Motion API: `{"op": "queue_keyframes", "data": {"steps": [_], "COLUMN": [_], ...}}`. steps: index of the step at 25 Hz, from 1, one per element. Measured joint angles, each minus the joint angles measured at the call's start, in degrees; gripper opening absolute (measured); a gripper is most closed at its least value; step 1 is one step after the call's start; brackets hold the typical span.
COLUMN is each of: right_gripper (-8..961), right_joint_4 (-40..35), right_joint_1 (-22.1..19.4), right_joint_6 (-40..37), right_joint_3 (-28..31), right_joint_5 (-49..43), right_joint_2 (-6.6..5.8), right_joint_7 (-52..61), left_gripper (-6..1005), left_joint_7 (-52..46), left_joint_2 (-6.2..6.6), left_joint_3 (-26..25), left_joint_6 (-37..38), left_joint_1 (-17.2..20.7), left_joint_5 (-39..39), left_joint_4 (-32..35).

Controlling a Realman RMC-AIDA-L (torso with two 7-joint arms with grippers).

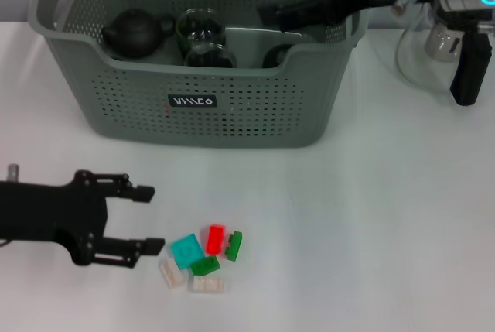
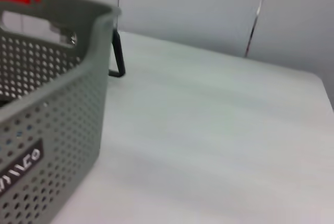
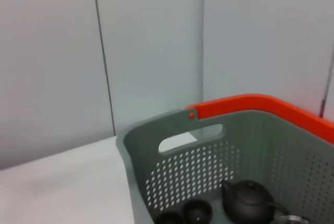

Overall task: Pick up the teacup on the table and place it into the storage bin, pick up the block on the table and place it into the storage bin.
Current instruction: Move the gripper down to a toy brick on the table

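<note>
Loose blocks [image 1: 203, 256] lie in a tight cluster on the table [image 1: 371, 216] in front of the storage bin [image 1: 193, 107]. Just beside them, the left gripper [image 1: 151, 218] hovers wide open and empty; closing here may scatter neighbours or catch two. Over the bin's far right corner the right gripper [image 1: 274, 13] reaches in (fingers unreadable). Inside sit a dark teapot [image 1: 133, 32], glass jars [image 1: 203, 36] and small dark teacups [image 3: 185, 214].
</note>
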Motion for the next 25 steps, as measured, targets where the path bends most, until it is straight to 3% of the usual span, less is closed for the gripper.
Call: {"op": "queue_keyframes", "data": {"steps": [3, 6, 19, 25], "right_gripper": [944, 944, 943, 942], "right_joint_4": [0.99, 1.64, 6.51, 5.88], "right_joint_1": [-0.78, -0.92, -0.14, -0.05], "right_joint_6": [0.54, 0.63, 0.56, -3.6], "right_joint_3": [0.61, 1.29, 2.16, 1.84], "right_joint_5": [1.48, 2.0, 3.12, 7.12], "right_joint_2": [0.04, -0.01, 0.16, -0.06], "right_joint_7": [-0.73, -0.92, -6.55, -9.13], "left_gripper": [781, 781, 786, 790], "left_joint_7": [2.23, 4.03, 6.16, 6.05], "left_joint_2": [-0.99, -1.63, -2.05, -2.06], "left_joint_3": [1.08, 2.49, 5.51, 5.08], "left_joint_6": [-2.45, -4.62, -10.59, -11.56], "left_joint_1": [0.78, 1.63, 2.93, 3.51], "left_joint_5": [0.7, 1.09, 2.83, 3.74], "left_joint_4": [-0.15, -0.82, -9.13, -9.56]}}
